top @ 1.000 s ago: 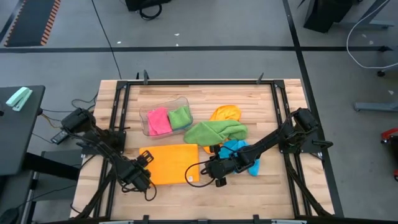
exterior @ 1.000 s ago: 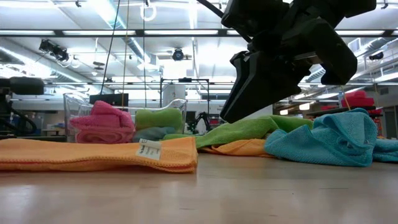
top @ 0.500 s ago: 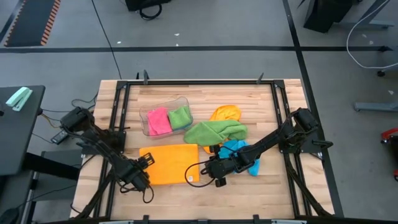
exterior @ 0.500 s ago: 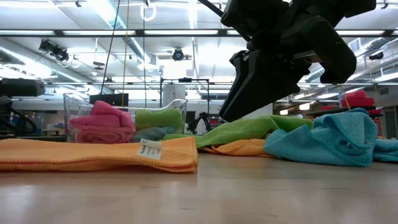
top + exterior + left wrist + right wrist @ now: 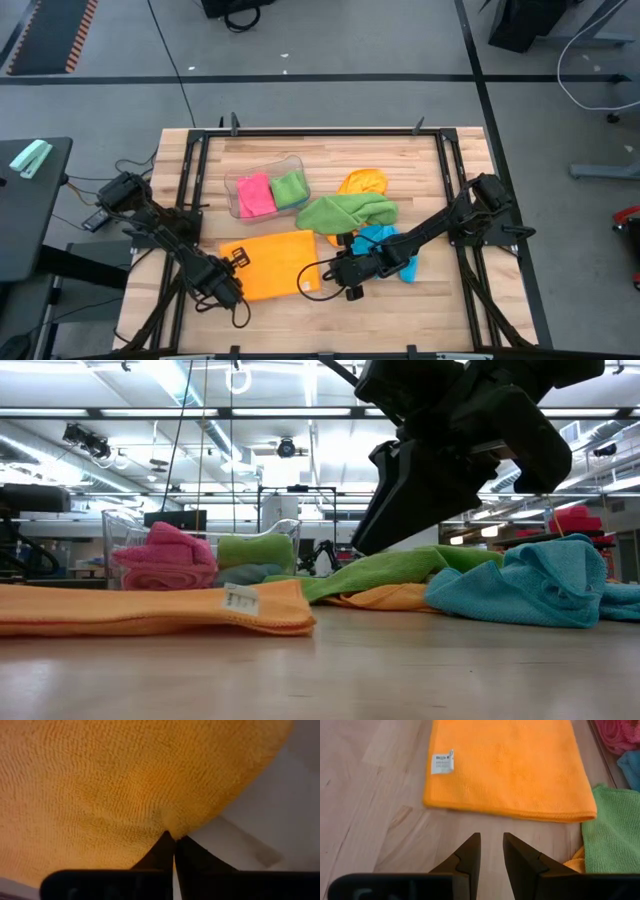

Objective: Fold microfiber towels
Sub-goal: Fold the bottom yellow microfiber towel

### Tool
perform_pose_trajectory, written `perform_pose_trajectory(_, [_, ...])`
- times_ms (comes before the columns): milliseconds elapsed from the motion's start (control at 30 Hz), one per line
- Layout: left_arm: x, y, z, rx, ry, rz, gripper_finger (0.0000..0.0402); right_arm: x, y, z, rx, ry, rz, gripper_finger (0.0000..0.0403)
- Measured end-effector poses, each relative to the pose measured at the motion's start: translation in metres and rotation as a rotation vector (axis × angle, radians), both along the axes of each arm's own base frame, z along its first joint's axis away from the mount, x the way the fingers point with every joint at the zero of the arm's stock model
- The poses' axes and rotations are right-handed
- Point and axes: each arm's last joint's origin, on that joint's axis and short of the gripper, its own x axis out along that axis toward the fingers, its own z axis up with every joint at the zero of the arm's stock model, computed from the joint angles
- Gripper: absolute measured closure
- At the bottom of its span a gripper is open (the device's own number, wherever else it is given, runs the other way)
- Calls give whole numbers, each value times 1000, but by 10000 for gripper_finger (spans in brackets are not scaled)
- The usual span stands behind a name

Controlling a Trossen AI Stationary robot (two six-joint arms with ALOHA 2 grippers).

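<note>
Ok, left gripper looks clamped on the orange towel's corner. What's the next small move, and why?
Probably drag that corner toward the front to turn the towel on the table. The left gripper is shut on the orange towel, which lies flat; the right gripper hovers just off its tagged edge, holding nothing.

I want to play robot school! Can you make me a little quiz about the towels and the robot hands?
1. True or false: the left hand is pinched shut on the flat orange towel.
2. Which towels lie in the clear tub? A) blue and orange B) pink and green C) only blue
3. Fill in: the right hand hangs over bare ____, holding nothing.

Key: 1 true. 2 B: the pink towel and the green towel. 3 table.
</note>
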Motion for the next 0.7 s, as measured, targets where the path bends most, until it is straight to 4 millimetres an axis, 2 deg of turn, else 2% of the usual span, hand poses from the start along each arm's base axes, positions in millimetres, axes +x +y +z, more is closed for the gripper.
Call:
perform_pose_trajectory(167, [13,-9,11,-95,-27,58,391,0,0,0,1,-2,0,311])
perform_pose_trajectory(467, [41,-15,66,-198,-21,176,395,8,1,3,32,-87,2,311])
perform_pose_trajectory(567, [46,-16,72,-227,-35,185,394,16,3,-3,31,-131,33,311])
perform_pose_trajectory(700, [49,-17,69,-236,-45,182,393,21,3,-16,26,-140,49,311])
